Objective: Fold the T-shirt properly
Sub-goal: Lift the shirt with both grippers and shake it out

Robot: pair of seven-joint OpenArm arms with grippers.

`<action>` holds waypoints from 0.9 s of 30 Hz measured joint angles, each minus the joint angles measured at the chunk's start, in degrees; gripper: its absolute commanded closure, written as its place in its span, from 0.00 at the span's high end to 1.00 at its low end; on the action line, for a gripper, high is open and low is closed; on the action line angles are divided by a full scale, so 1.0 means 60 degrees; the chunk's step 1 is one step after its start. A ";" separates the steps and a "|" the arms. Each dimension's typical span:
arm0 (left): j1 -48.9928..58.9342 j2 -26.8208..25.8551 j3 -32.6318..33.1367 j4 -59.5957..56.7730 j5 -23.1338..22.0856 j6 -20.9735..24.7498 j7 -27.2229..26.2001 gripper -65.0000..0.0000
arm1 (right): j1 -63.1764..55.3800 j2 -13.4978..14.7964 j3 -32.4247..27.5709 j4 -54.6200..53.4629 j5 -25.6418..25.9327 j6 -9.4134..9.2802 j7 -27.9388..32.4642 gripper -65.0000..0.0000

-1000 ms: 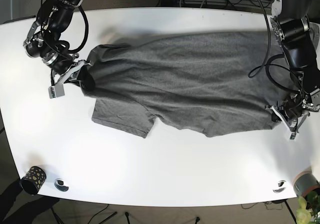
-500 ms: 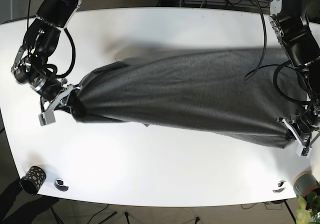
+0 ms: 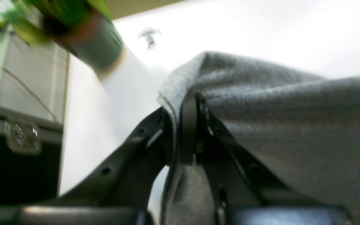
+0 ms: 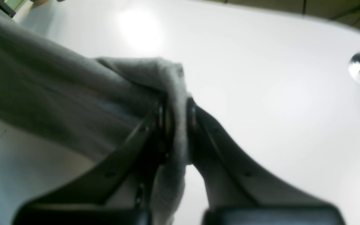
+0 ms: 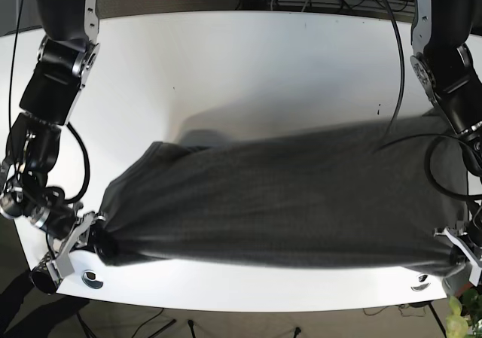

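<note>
Two claws are engaged, one at each end of the grey T-shirt (image 5: 279, 199); the garment spans the near half of the white worktop (image 5: 248, 59), stretched as a long band from roughly 8 o'clock to 4 o'clock in the base view. Left claw (image 5: 461, 254) sits at 4 o'clock by the worktop's near edge, clenched on the shirt's corner; its wrist view shows fabric (image 3: 261, 106) pinched between both black fingers (image 3: 188, 131) and draped over the inner one. Right claw (image 5: 96, 236) sits at 8 o'clock, likewise clamped on cloth; its wrist view shows a bunched fold (image 4: 173, 93) caught between the fingers (image 4: 192, 125), fabric trailing off toward 10 o'clock. Shirt's far edge lies blurred with a soft shadow beyond it. Small metal fitting (image 5: 93, 279) lies on the worktop just beside the right claw; a second fitting (image 5: 420, 282) lies near the left claw; a grey pot (image 5: 458, 281) stands at the 5 o'clock corner.
</note>
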 measured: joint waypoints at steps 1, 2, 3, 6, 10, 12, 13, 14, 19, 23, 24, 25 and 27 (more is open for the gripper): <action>-0.0259 -0.0004 -0.0004 0.0004 0.0011 0.0004 0.0062 0.01 | 0.0386 0.0142 -0.0248 -0.0186 0.0004 0.0011 -0.0007 0.00; -0.0499 0.0000 -0.0015 0.0004 -0.0011 -0.0011 0.0087 0.01 | 0.0772 0.0248 -0.0466 -0.0328 0.0047 0.0029 -0.0011 0.00; -0.0714 0.0000 -0.0015 0.0007 -0.0022 -0.0004 0.0106 0.01 | 0.1111 0.0368 -0.0667 -0.0459 0.0055 0.0007 0.0018 0.00; -0.1351 -0.0004 -0.0007 0.0025 -0.0047 -0.0004 0.0175 0.01 | 0.2346 0.0696 -0.1362 -0.0907 0.0095 0.0018 0.0040 0.00; -0.2073 -0.0004 -0.0025 0.0018 -0.0033 0.0004 0.0302 0.01 | 0.3810 0.1056 -0.2211 -0.1362 0.0248 0.0036 0.0076 0.00; -0.2437 -0.0018 -0.0025 0.0025 -0.0066 -0.0022 0.0291 0.01 | 0.4539 0.1231 -0.2685 -0.1497 0.0204 0.0080 -0.0007 0.00; -0.2608 -0.0025 -0.0022 0.0025 -0.0055 -0.0026 0.0291 0.01 | 0.4863 0.1319 -0.2889 -0.1526 0.0262 0.0055 0.0047 0.00; -0.2772 -0.0025 -0.0022 0.0022 -0.0058 -0.0033 0.0299 0.01 | 0.5144 0.1381 -0.3075 -0.1534 0.0255 0.0073 0.0044 0.00; -0.3166 -0.0076 -0.0025 0.0153 -0.0102 -0.0018 0.0200 0.01 | 0.5847 0.1628 -0.3712 -0.1472 0.0361 0.0084 0.0098 0.00; -0.2652 -0.0055 -0.0007 0.0831 -0.0219 -0.0033 0.0233 0.01 | 0.5482 0.1774 -0.3650 -0.1486 0.0401 0.0084 -0.0393 0.00; -0.2463 -0.0051 -0.0004 0.1009 -0.0233 -0.0033 0.0237 0.01 | 0.5286 0.1778 -0.3515 -0.1483 0.0393 0.0073 -0.0423 0.00; -0.2200 -0.0044 0.0011 0.1195 -0.0288 -0.0033 0.0233 0.01 | 0.4980 0.1763 -0.3213 -0.1457 0.0419 0.0080 -0.0423 0.00; -0.1679 -0.0025 0.0015 0.1413 -0.0346 -0.0069 0.0255 0.01 | 0.4295 0.1767 -0.2550 -0.1319 0.0404 0.0055 -0.0452 0.00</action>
